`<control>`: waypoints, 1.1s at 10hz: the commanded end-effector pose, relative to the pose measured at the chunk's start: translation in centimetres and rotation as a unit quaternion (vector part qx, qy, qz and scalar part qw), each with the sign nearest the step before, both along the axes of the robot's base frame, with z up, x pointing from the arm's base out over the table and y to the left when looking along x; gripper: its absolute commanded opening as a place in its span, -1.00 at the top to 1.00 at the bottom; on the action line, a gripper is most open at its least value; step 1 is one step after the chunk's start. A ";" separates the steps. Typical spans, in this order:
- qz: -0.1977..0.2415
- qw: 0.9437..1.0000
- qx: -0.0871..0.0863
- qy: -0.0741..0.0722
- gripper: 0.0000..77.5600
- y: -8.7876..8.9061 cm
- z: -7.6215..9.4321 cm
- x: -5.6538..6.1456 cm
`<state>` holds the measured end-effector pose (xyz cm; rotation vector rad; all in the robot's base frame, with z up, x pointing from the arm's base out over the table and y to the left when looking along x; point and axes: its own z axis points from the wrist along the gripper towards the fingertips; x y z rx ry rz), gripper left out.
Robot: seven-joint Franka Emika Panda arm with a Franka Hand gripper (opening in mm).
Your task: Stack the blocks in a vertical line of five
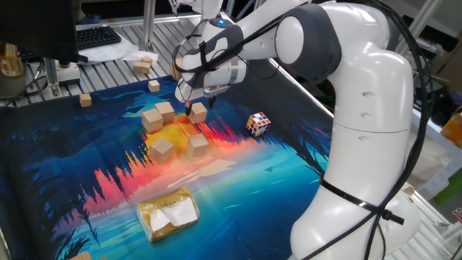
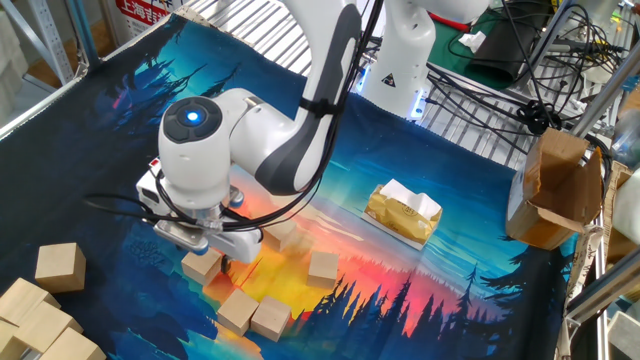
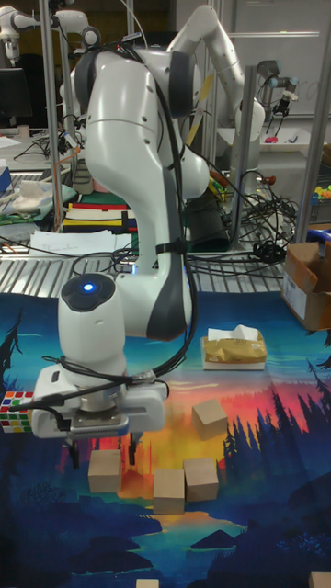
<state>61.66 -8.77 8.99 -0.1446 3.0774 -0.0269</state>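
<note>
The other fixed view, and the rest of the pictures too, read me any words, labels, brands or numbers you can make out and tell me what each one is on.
Red-and-white sign at the top edge of the other fixed view: red characters, too small and cropped to read.
Yellow packet on the mat: no legible print.
Cardboard box at the right: no legible print.
Keyboard behind the table: keys too small to read.
Nothing else carries readable text.

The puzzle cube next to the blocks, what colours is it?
The puzzle cube shows white, red, yellow, green and blue squares, clearest in the fixed view that faces the arm's front.
</note>
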 end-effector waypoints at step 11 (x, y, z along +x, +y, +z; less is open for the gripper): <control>-0.005 1.000 0.016 -0.001 -1.00 -0.1 -0.8 0.1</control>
